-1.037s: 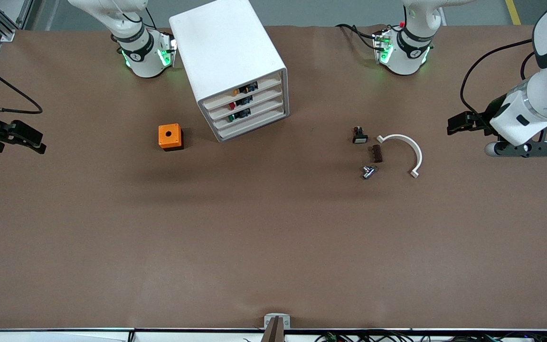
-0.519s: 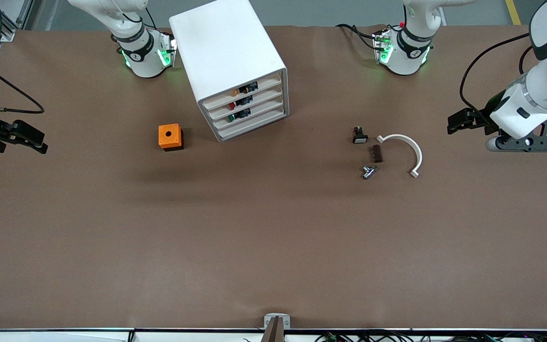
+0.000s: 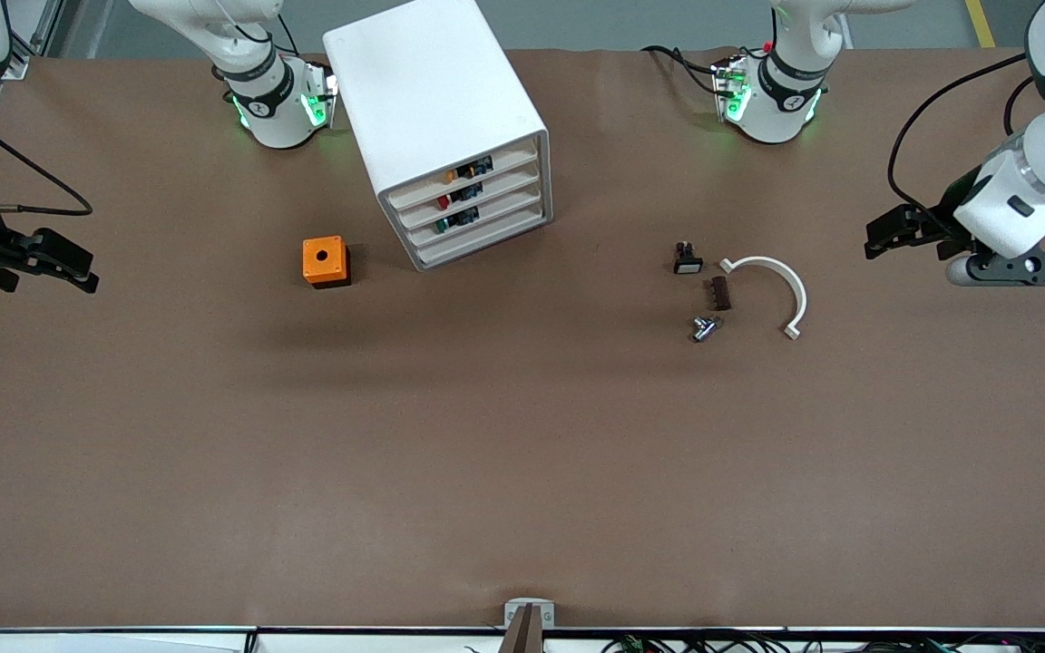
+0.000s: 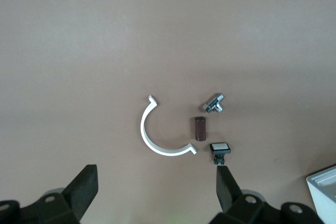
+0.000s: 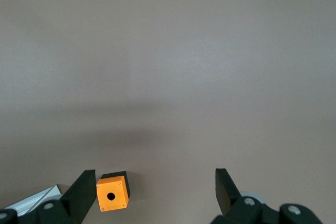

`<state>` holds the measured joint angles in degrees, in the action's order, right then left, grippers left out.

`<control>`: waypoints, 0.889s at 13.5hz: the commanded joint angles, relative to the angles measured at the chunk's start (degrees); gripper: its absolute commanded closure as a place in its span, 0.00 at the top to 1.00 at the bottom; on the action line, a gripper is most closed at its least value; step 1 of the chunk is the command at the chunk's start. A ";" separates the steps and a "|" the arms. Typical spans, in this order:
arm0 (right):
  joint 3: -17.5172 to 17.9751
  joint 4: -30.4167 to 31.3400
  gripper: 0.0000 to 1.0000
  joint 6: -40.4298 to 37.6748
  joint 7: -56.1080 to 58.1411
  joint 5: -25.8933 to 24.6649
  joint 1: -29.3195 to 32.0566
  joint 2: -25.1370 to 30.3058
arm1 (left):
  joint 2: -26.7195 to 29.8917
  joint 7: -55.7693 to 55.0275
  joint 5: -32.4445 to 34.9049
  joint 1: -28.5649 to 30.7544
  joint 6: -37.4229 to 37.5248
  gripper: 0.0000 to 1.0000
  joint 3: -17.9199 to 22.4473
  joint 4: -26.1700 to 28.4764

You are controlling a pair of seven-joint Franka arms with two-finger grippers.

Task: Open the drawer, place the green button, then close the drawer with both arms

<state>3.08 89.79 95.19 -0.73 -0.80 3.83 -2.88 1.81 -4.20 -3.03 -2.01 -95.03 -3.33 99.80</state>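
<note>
Drawers [image 3: 473,210]: all four sat flush in cabinet [image 3: 436,118] | green button [image 3: 443,226]: visible in third drawer down | left pincer [image 4: 157,182]: wide, empty, had drifted outward at left arm's table [image 3: 522,453] end | right pincer [image 5: 152,182]: wide, empty, had edged inward | scene fits either start or completion.

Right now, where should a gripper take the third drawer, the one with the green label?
Judging by its pose, grip the protruding front lip of the third drawer, coming from in front of the cabinet, the side the drawers face. All drawers look shut. No handle is visible, so the lip is my best guess.
</note>
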 commanded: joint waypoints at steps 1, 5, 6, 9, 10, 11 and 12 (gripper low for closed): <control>-0.18 -0.23 1.00 -0.53 -0.59 -0.87 0.12 -0.02 | 0.83 0.34 0.92 -0.45 -0.07 0.99 0.52 -1.97; -0.18 -0.23 1.00 -0.53 -0.59 -0.87 0.12 -0.02 | 0.74 -0.02 0.92 -0.36 2.12 0.99 0.43 -5.83; -0.18 -0.23 1.00 -0.53 -0.59 -0.87 0.12 -0.02 | 0.83 -0.02 0.83 -0.36 2.30 0.99 0.43 -6.28; -0.18 -0.23 1.00 -0.53 -0.59 -0.87 0.12 -0.02 | 0.39 0.42 0.92 -0.36 3.18 0.99 0.43 -7.77; -0.18 -0.32 1.00 -0.45 -0.59 -0.87 0.12 -0.02 | 0.30 0.51 0.92 -0.36 3.53 0.99 0.43 -7.86; -0.18 -0.49 1.00 -0.19 -0.59 -0.95 0.12 -0.02 | 0.30 0.60 0.92 -0.36 3.62 0.99 0.43 -7.86; -0.18 -0.58 1.00 0.16 -0.59 -0.87 0.04 -0.02 | 0.30 0.69 0.92 -0.36 3.62 0.99 0.43 -7.86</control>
<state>2.77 89.79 95.26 -0.73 -0.81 3.86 -2.89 2.17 -4.21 -3.03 -2.01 -92.66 -3.23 92.93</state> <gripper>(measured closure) 0.000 0.004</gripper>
